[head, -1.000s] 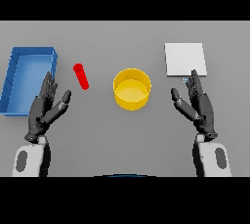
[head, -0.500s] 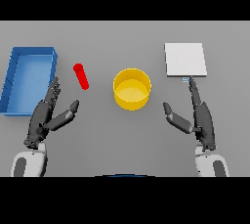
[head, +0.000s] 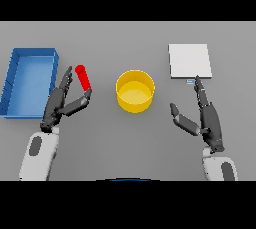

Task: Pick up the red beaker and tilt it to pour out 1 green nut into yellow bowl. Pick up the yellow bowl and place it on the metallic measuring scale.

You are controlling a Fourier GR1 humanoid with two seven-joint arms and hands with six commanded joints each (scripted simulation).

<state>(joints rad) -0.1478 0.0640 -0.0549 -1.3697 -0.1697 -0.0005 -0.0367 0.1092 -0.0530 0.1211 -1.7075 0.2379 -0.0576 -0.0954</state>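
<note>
Slim red cylindrical beaker [head: 84, 78], left of the round yellow bowl [head: 135, 91] at tabletop [head: 130, 143] centre; left hand [head: 61, 104] beside it, fingers spread (not gripping). Flat square metallic scale [head: 189, 61] toward the far right corner; right hand [head: 205, 118] just before it, fingers straight.

Plain grey matte surface [head: 125, 40] fills the whole view, edge to edge; no walls, floor or windows visible. Light even and diffuse, shadows faint and soft. Blue rectangular open tray [head: 11, 79] sits at the surface's left side, slightly skewed.
</note>
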